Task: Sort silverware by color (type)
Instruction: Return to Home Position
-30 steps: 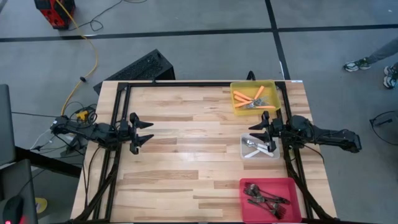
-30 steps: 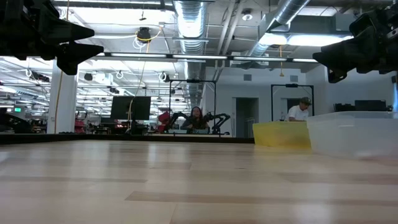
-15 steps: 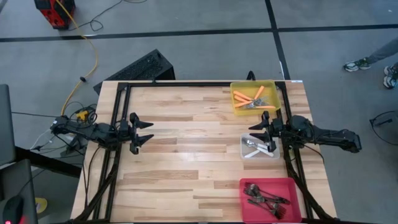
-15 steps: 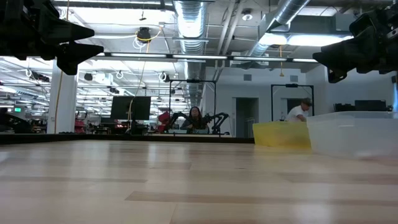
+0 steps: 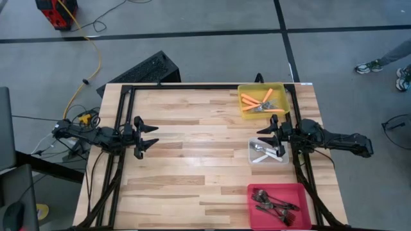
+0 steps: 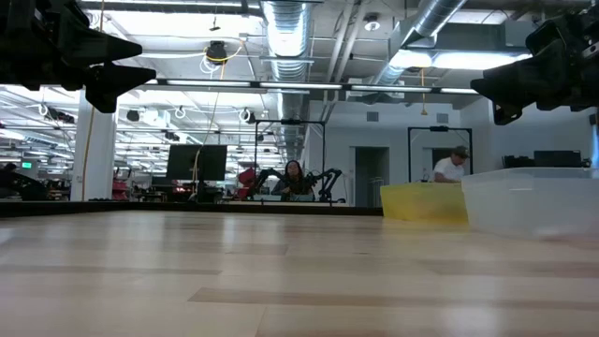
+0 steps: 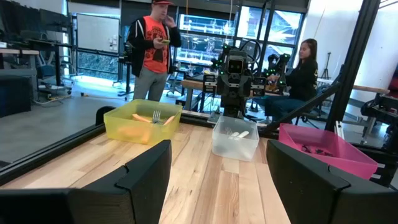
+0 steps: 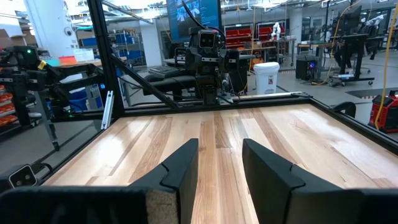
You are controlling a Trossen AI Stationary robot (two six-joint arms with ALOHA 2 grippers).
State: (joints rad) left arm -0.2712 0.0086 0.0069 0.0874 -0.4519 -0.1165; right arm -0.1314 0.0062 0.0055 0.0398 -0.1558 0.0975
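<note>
Parking both arms at home.
Left claw (image 5: 153, 136), right claw (image 5: 264, 140) gape empty; I'd settle level, avoiding the clear bin (image 5: 268, 161).

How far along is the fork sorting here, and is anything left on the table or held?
Done, apparently: orange-handled forks lie in the yellow rectangular bin, pale silver-white forks in the clear bin, dark metal forks in the red bin. In hand: nothing; the left gripper and right gripper hover at opposite table sides, both open and empty. Left: no loose fork shows on the wooden table.
</note>
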